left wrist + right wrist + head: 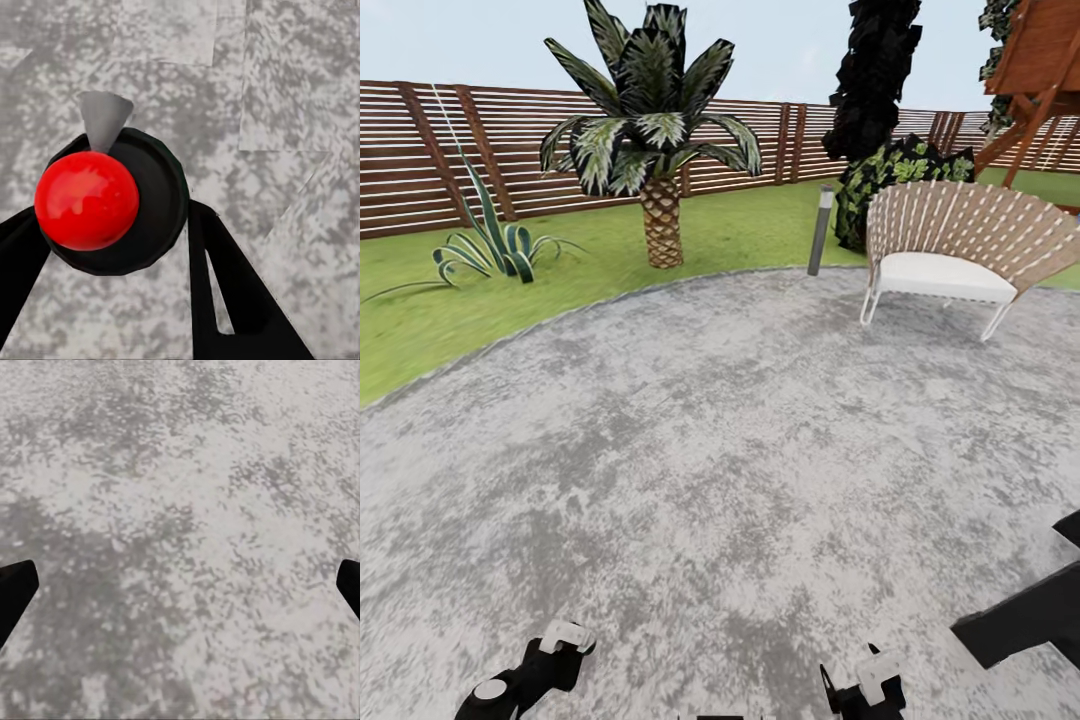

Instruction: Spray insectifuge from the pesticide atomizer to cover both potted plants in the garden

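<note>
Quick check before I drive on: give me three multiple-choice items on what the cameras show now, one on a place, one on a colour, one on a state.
1. Where does the low spiky plant stand?
A. On the grey paving beside the chair
B. On the lawn, left of the palm
C. Behind the fence

2. What colour is the chair's seat cushion?
A. Red
B. Black
C. White

3. How is the right gripper?
A. Open, with nothing between its fingers
B. Shut on a leaf
C. Shut on the lamp post

Key:
1 B: the low spiky plant grows from the lawn, left of the palm in the head view.
2 C: the cushion on the chair is white.
3 A: the right gripper has its fingers far apart over bare paving.
</note>
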Available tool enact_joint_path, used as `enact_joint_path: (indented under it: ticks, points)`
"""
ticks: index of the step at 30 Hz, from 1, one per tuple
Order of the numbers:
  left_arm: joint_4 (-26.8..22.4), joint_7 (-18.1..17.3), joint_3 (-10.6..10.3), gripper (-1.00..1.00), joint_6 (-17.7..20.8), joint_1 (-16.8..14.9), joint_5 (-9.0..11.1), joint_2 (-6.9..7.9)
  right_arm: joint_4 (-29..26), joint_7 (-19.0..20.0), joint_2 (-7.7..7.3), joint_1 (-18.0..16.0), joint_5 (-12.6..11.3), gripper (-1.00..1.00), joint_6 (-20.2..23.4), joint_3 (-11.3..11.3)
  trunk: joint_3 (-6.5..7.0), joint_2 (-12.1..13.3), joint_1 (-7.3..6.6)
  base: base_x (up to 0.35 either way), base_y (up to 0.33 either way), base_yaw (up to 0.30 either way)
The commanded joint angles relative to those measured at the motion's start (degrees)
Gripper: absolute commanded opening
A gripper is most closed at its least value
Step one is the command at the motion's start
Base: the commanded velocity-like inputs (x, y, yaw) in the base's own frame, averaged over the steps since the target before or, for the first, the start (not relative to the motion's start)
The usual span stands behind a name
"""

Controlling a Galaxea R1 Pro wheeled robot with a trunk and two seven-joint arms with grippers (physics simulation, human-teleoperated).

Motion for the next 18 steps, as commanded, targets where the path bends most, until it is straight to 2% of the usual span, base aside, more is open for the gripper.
enact_joint_path:
  ticks: [1,5,18]
  points:
    - [0.05,-0.39,0.44,-1.00,-0.35,-0.05,-0.58,-0.07,0.01,-0.03,-0.03,-0.01,0.18,1.00,-0.11,0.06,-0.04,-0.01,0.02,0.281,0.221,0.000]
    - [0.13,-0.39,0.44,-1.00,-0.35,-0.05,-0.59,-0.18,-0.03,-0.03,-0.03,-0.01,0.13,1.00,-0.11,0.06,-0.04,-0.01,0.02,0.280,0.222,-0.106]
    - [0.16,-0.44,0.44,-1.00,-0.35,-0.05,-0.58,-0.28,0.04,-0.03,-0.03,-0.01,0.12,1.00,-0.11,0.06,-0.04,-0.01,0.02,0.275,0.228,-0.294]
